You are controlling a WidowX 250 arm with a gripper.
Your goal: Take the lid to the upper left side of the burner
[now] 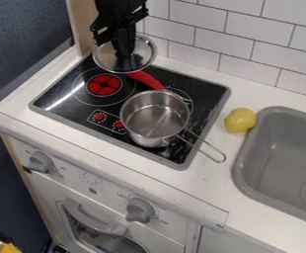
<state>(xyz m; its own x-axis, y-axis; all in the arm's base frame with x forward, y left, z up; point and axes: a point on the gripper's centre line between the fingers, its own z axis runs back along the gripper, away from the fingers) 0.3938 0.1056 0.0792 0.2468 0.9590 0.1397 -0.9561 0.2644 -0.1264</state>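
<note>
Down front, nearest us, it's the toy oven door (96, 225), with two grey knobs, left (41, 162) and right (140, 210), just above it. Up onto the white bench (202, 190), and here's the steel saucepan (145, 136) on the black cooktop (57, 96), wire handle angled towards the near right. Out to its right sits a yellow lemon (240, 120), between the cooktop and the grey sink (239, 173). Beyond the saucepan lies a curved red thing (149, 80), one end at the lid's edge. To its left, the burner (104, 85) shows its red centre. And there's the glass lid (144, 53), at the cooktop's back edge, above and right of the burner in view! The black gripper (124, 51) hangs over it, fingers clamped on its middle, white wall tiles (248, 29) behind.
</note>
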